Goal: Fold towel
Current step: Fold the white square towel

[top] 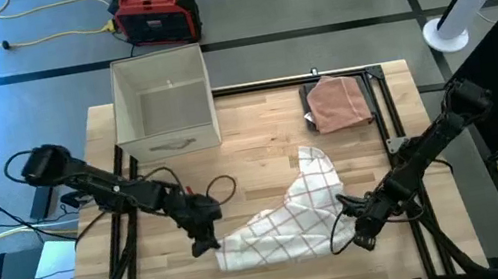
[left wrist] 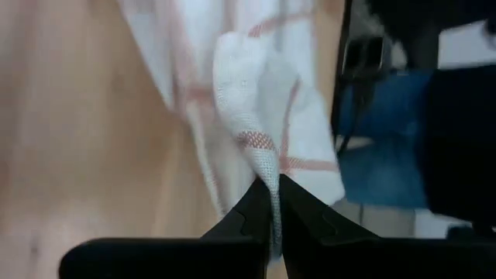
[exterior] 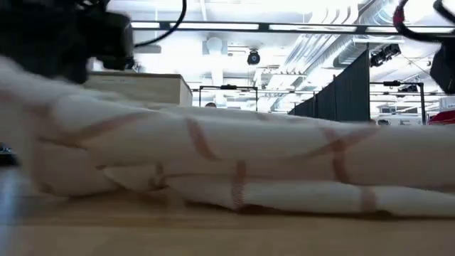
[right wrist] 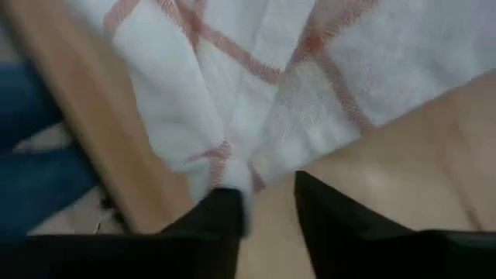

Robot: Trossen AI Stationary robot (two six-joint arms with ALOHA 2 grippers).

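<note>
- The towel (top: 282,217) is white with thin red checks; it lies bunched on the wooden table (top: 257,128), in the part between the two grippers; its long axis runs roughly from the left gripper across to the right gripper, with one narrower lobe pointing away from them toward the folded brown cloth (top: 336,103)
- The left gripper (top: 207,240) sits at the towel's left end; its fingers (left wrist: 260,209) are pressed together with a corner of the towel pinched between the tips, the cloth rising from them in a fold; the rest of the towel spreads beyond the fingertips
- The right gripper (top: 364,235) is at the towel's right end; its fingers (right wrist: 221,213) stand a little apart, and a corner of the towel lies against one fingertip; I cannot tell whether it is gripped, since bare table shows in the gap between the fingers
- In the low view the towel (exterior: 234,167) stretches across as a long, low heap of soft folds lying on the table
- A pale open box (top: 165,108) stands on the table beyond the left gripper, well apart from the towel; the brown cloth lies beyond the right gripper, near the far edge
</note>
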